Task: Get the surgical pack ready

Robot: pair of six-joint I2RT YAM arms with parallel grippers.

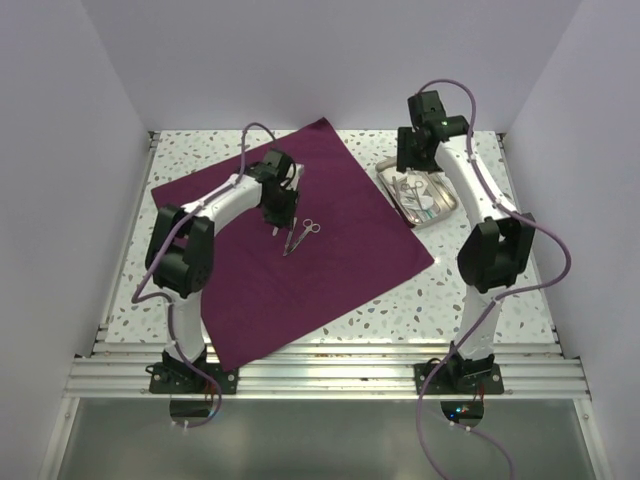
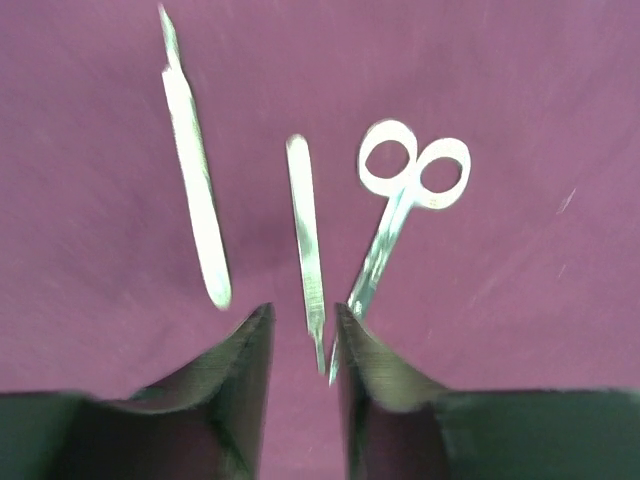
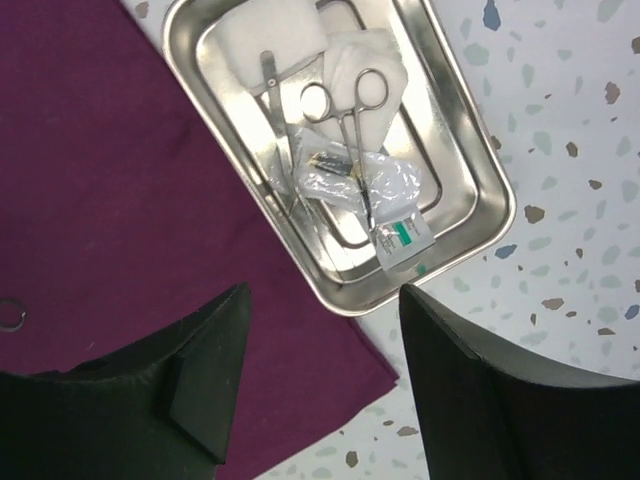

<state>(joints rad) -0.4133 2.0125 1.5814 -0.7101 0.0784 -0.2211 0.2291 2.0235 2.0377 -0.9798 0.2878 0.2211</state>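
Observation:
The surgical pack's deep purple drape lies spread flat as a large sheet on the speckled table. On the drape rest a flat steel handle, a slimmer steel instrument and small scissors. My left gripper hovers over them, its jaws narrowly apart. The slim instrument's tip reaches between the jaws, with purple showing on both sides. In the top view, my left gripper is beside the scissors. My right gripper stands wide open and holds nothing, above the steel tray.
A shiny steel tray sits just off the drape's right corner, holding white gauze, ring-handled forceps and sealed packets. In the top view the tray lies under my right gripper. White walls enclose three sides.

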